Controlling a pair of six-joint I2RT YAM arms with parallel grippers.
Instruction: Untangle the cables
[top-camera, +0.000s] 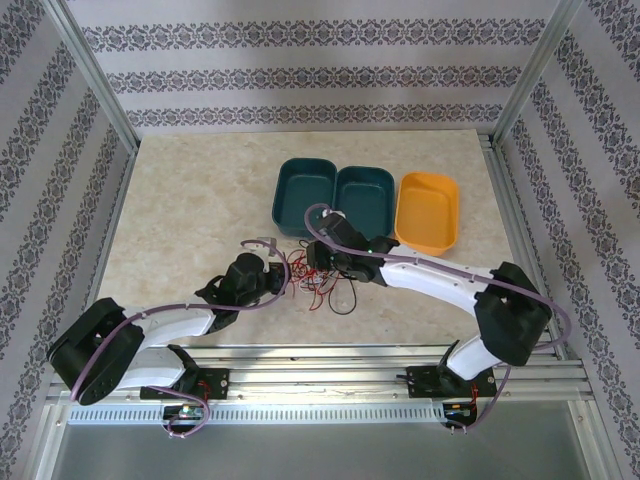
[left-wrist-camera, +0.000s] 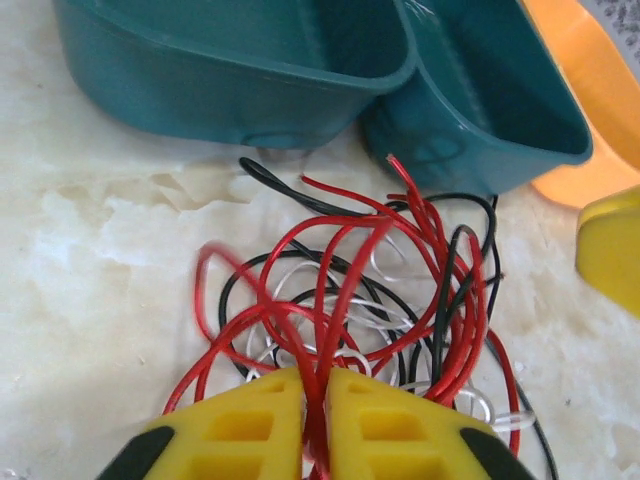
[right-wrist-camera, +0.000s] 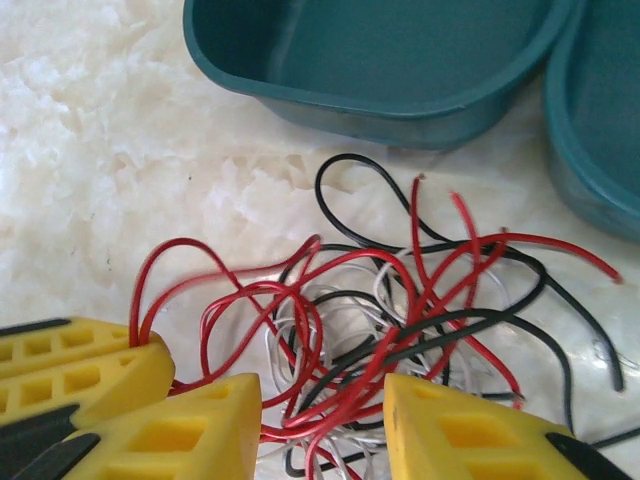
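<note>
Two teal tubs (top-camera: 300, 200), side by side, and an orange tub (top-camera: 428, 205) to their right are carried on the marbled bench (top-camera: 180, 220). The cables (right-wrist-camera: 350, 330), red, black and white, are heaped in a tangle just in front of the teal tubs. The left jaws are clamped on red strands. The right jaws are held partly apart, with strands between them.

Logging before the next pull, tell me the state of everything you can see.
Thin red, black and white cables: tangled in one heap on the table.
Left pincer: shut on a red strand.
Right pincer: open, straddling strands.
Two dark teal plastic tubs: empty.
Orange plastic tub: empty.
</note>
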